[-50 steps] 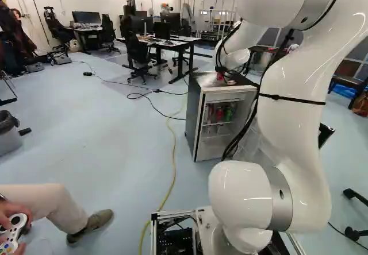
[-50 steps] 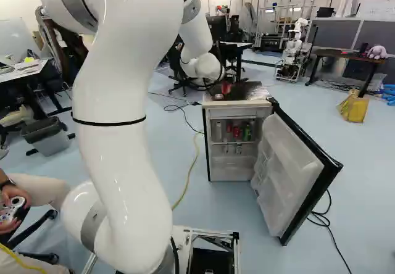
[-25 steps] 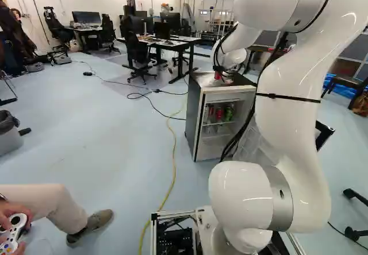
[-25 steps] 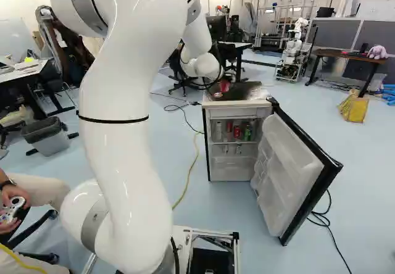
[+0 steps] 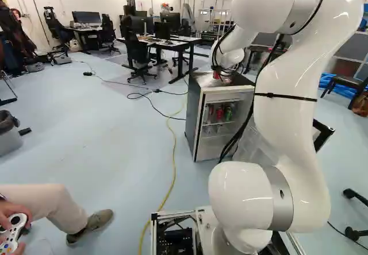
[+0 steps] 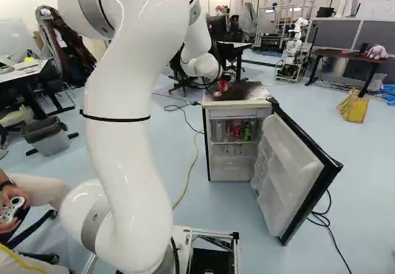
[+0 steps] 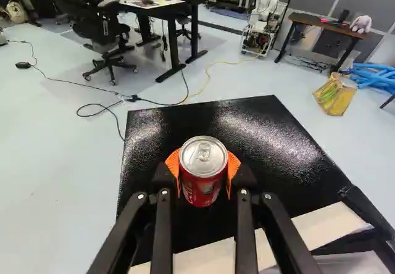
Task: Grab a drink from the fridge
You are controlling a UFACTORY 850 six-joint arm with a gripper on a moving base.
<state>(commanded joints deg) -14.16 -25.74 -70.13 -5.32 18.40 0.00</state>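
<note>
Red metal soda can (image 7: 200,186), a smooth cylinder with a silvery lid, is pinched between the ridged orange pads (image 7: 234,165) of my black two-finger gripper (image 6: 223,86). I've got it at the boxy fridge's grainy, glossy black top (image 7: 265,132), can't tell if they're touching.

Note red can (image 7: 200,187) upright, silver lid uppermost, at top of black-topped fridge (image 7: 265,132); note door (image 6: 287,175) wide open, drinks (image 6: 237,132) shelved inside.
</note>
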